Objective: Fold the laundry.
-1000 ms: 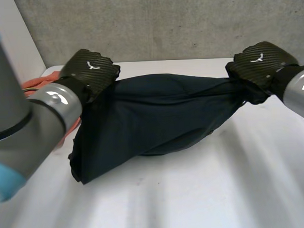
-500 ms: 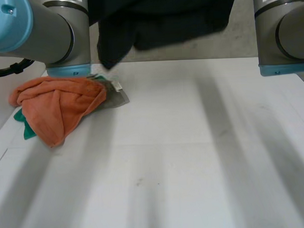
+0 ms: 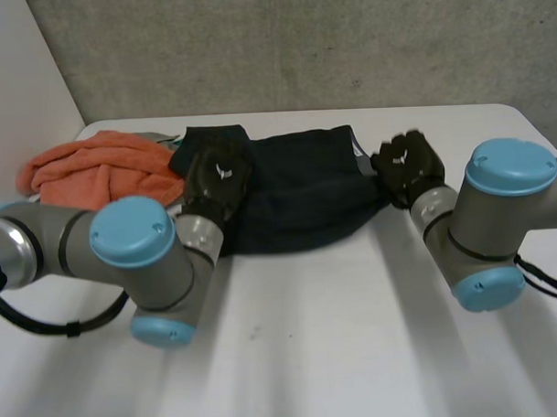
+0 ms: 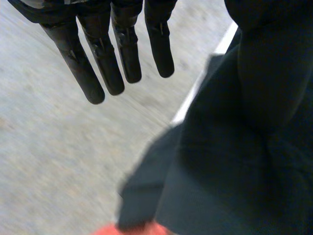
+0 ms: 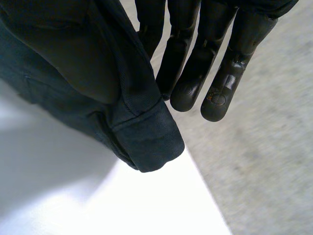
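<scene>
Dark navy garment [image 3: 301, 194]: is bunched over the far middle of the white table [image 3: 356, 334], stretching from one hand to the other.
Left hand [image 3: 218, 179]: is moving above the table at the garment's left end in the head view. In the left wrist view its fingers [image 4: 122, 49] are reaching out straight and a little apart, gripping nothing, while the garment [image 4: 234, 161] is just beside them.
Right hand [image 3: 408, 167]: is moving above the table at the garment's right end in the head view. In the right wrist view its fingers [image 5: 188, 63] are stretching out straight and close together, pinching the garment's right end against the thumb.
Garment hem [image 5: 146, 142]: is held doubled over in the right hand above the table, with the rest of the dark fabric [image 5: 73, 73] bulging up next to the palm.
Orange cloth [image 3: 98, 164]: is lying crumpled at the far left of the table, just beside the garment's left end and near the left hand.
Left arm [image 3: 138, 259]: is bending low over the table's left side, its light-blue cap facing up.
Right arm [image 3: 494, 215]: is bending low over the table's right side, its light-blue cap also facing up.
Concrete wall [image 3: 300, 43]: is standing grey behind the table's far edge.
</scene>
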Motion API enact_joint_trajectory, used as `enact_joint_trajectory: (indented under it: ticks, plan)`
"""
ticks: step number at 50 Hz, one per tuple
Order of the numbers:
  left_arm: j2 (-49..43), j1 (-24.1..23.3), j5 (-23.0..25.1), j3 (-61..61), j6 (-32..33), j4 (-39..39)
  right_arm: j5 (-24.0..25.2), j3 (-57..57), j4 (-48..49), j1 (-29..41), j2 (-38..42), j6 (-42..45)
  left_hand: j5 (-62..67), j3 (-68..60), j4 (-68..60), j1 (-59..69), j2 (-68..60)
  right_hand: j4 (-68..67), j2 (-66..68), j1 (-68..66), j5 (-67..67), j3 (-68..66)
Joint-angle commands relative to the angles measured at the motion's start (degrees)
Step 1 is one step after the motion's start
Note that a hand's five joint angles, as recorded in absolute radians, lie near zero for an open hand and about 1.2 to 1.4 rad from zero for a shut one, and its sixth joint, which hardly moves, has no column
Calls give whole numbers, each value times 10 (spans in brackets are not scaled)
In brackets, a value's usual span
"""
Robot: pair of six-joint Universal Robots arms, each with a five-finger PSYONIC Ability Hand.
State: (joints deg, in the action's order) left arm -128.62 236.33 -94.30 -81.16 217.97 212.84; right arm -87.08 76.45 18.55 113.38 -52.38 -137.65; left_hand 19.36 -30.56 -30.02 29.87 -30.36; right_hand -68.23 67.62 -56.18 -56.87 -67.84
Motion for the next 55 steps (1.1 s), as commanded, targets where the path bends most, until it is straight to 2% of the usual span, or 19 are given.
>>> enact_joint_trajectory:
  ticks: [1, 11, 17, 25, 36, 47, 55]
  plan:
    - [72, -7, -14, -63, -4, -49, -1, 34, -35, -6, -38, -2, -84, 96, 90, -89, 94, -118, 124, -238, -131, -122]
    - [185, -4, -12, -156, -14, -83, 3, 101, -70, -5, -80, -6, -116, 128, 122, -121, 126, -118, 124, -238, -131, -122]
    - [224, -2, -12, -201, -74, -122, 4, 128, -85, -5, -90, -17, -79, 91, 86, -84, 89, -118, 124, -238, -131, -122]
    - [228, 4, -15, -215, -146, -192, 4, 137, -89, -6, -100, -74, 47, -35, -41, 42, -37, -118, 124, -238, -131, -122]
    - [228, 5, -17, -240, -200, -246, 6, 138, -119, -6, -100, -98, 81, -69, -74, 76, -71, -118, 124, -238, -131, -122]
    - [203, 13, -12, -249, -233, -225, 6, 141, -120, -5, -100, -101, 76, -64, -69, 71, -66, -118, 124, -238, -131, -122]
    - [160, 19, -15, -245, -225, -143, 8, 146, -120, -5, -100, -101, 113, -101, -106, 108, -103, -118, 124, -238, -131, -122]
